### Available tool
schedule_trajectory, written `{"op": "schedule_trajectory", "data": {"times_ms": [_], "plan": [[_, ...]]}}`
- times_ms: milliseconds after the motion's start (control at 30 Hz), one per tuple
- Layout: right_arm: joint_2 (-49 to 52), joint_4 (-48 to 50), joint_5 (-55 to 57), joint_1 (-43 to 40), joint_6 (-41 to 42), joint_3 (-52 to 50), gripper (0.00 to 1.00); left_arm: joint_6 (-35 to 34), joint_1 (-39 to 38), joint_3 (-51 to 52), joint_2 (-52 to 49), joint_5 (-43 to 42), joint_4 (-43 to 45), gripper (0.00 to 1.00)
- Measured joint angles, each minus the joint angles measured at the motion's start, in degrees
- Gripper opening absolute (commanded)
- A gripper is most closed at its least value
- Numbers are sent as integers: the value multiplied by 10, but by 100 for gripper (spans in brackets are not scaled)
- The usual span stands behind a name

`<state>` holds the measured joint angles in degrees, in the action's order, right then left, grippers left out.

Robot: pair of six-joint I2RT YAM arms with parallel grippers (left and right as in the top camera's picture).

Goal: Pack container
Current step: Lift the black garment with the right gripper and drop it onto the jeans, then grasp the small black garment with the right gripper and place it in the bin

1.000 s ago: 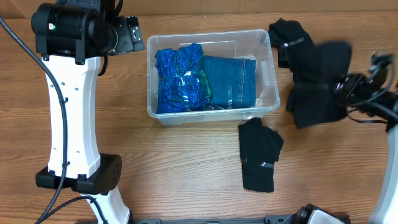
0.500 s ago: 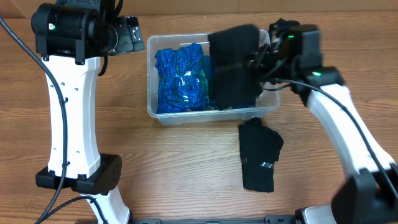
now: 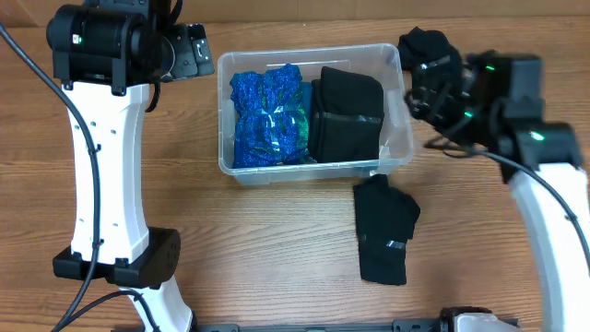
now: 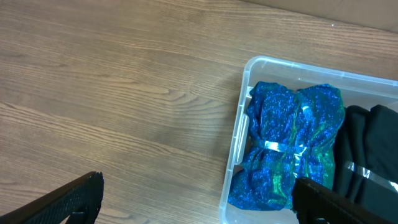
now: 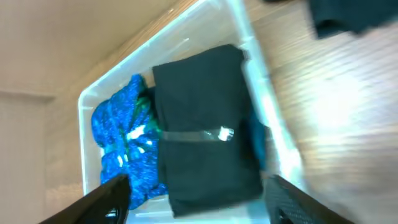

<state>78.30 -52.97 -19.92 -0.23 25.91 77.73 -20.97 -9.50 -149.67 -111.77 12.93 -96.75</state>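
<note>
The clear container (image 3: 224,120) stands at the back middle of the table. Inside it, a shiny blue garment (image 3: 267,115) fills the left half and a folded black garment (image 3: 346,120) lies in the right half. My right gripper (image 3: 429,97) hovers just beyond the container's right wall, open and empty. In the right wrist view its fingers frame the black garment (image 5: 205,124) and the container (image 5: 261,74) from above, with the right gripper (image 5: 199,202) clear of both. My left gripper (image 3: 189,51) is open above the container's left wall (image 4: 236,143), holding nothing; the left gripper (image 4: 199,205) looks down on the blue garment (image 4: 292,143).
A folded black garment (image 3: 383,229) lies on the table in front of the container's right corner. Another black garment (image 3: 426,51) is bunched at the back right, behind my right arm. The left arm's white column (image 3: 106,175) stands at the left.
The right gripper brought a black garment from the right over the container, let it go onto the denim there, and drew back to the right, opening. The left arm has not moved.
</note>
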Motion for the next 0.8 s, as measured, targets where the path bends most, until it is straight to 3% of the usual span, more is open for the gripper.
{"op": "schedule_trajectory", "data": {"times_ms": [67, 167, 300, 533, 633, 667, 800], "plan": [[-3, -111, 14, -37, -16, -1, 87, 0, 0, 0, 0, 0, 0, 100], [16, -161, 34, -76, -27, -42, 88, 0, 0, 0, 0, 0, 0, 100], [23, -128, 38, -83, -35, -158, 88, 0, 0, 0, 0, 0, 0, 100], [26, 13, -58, -83, -98, -357, 83, 0, 0, 0, 0, 0, 0, 100], [25, 68, -89, -82, -136, -388, 72, 0, 0, 0, 0, 0, 0, 100], [26, 85, -93, -80, -142, -396, 64, 0, 0, 0, 0, 0, 0, 100], [26, 117, -102, -57, -157, -424, 11, 0, 0, 0, 0, 0, 0, 100]]}}
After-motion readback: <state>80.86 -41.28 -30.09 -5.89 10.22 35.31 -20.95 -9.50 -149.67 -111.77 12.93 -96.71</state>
